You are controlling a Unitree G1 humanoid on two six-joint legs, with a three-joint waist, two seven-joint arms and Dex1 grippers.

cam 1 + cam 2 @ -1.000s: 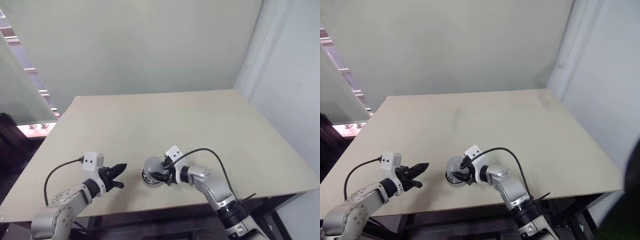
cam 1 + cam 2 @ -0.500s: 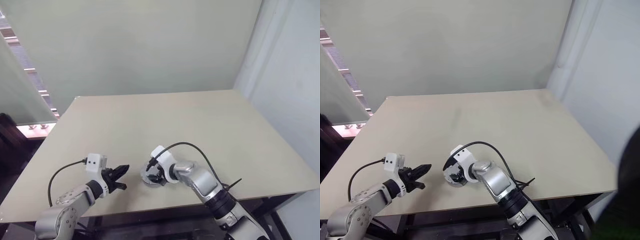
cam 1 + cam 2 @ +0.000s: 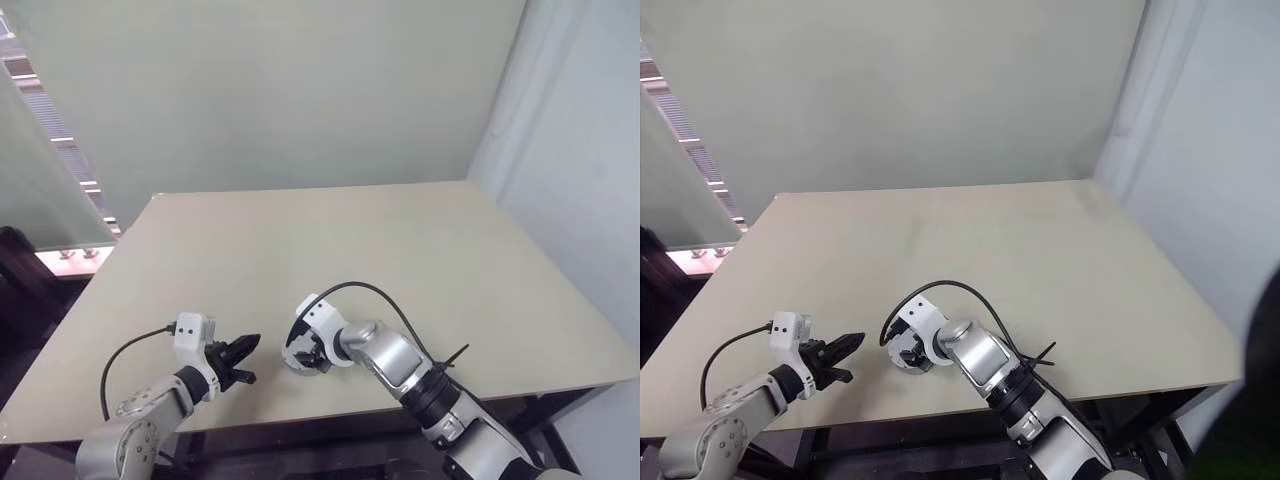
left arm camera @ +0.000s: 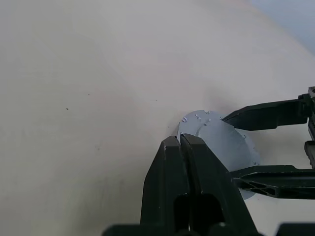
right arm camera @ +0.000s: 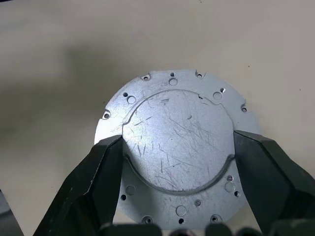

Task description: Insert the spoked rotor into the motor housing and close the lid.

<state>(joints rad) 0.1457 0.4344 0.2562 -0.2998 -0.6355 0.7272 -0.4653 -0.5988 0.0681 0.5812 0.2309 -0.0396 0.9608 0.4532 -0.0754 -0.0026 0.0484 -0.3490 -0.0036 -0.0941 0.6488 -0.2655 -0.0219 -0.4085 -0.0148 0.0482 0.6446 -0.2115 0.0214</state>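
A round grey metal disc [image 5: 177, 118] with a scratched flat face and small holes round its rim sits near the table's front edge [image 3: 300, 358]. Whether it is the lid or the motor housing's flat side, I cannot tell. My right gripper [image 5: 176, 138] is shut on it, one black finger on each side of its raised middle. In the left wrist view the disc [image 4: 219, 140] looks tilted between those fingers. My left gripper [image 3: 252, 360] is shut and holds nothing, a short way left of the disc and pointing at it. The spoked rotor is out of view.
The beige table [image 3: 400, 250] spreads wide behind and to the right of the disc. Its front edge lies just below both grippers. A pale wall stands behind the table, and a glass panel [image 3: 40, 190] stands at the left.
My right wrist has tipped steeper over the disc and the forearm has swung round, with the grip kept. The disc stays in the same spot. My left gripper has moved slightly right.
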